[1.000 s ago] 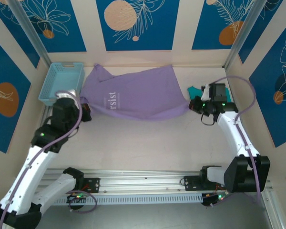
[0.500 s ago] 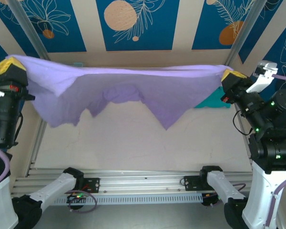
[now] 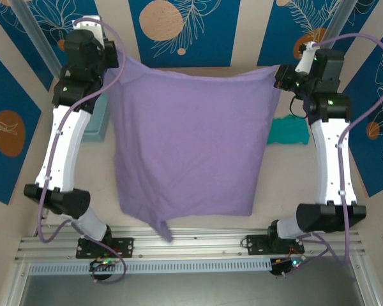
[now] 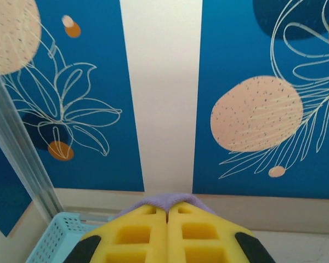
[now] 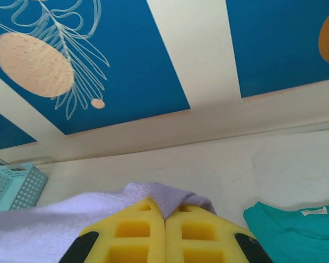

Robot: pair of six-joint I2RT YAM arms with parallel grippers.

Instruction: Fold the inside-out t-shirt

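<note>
The lavender t-shirt (image 3: 188, 143) hangs as a wide sheet between both raised arms, its lower edge reaching down toward the front rail. My left gripper (image 3: 110, 64) holds its upper left corner, and a fold of purple fabric (image 4: 167, 200) bulges over the closed yellow fingers (image 4: 137, 233). My right gripper (image 3: 279, 73) holds the upper right corner. In the right wrist view the cloth (image 5: 164, 196) is pinched between the yellow pads (image 5: 197, 233) and spreads away to the left.
The light blue basket (image 3: 102, 121) stands at the back left, mostly hidden behind the left arm and the shirt; its corner shows as basket (image 4: 49, 241). A teal-green garment (image 3: 288, 131) lies on the table at the right, under the right arm.
Both arms have swung up and back, carrying the shirt. It hung stretched wide and sagging half a second ago and now hangs flat and long. A second ago it was held spread out between both grippers.
</note>
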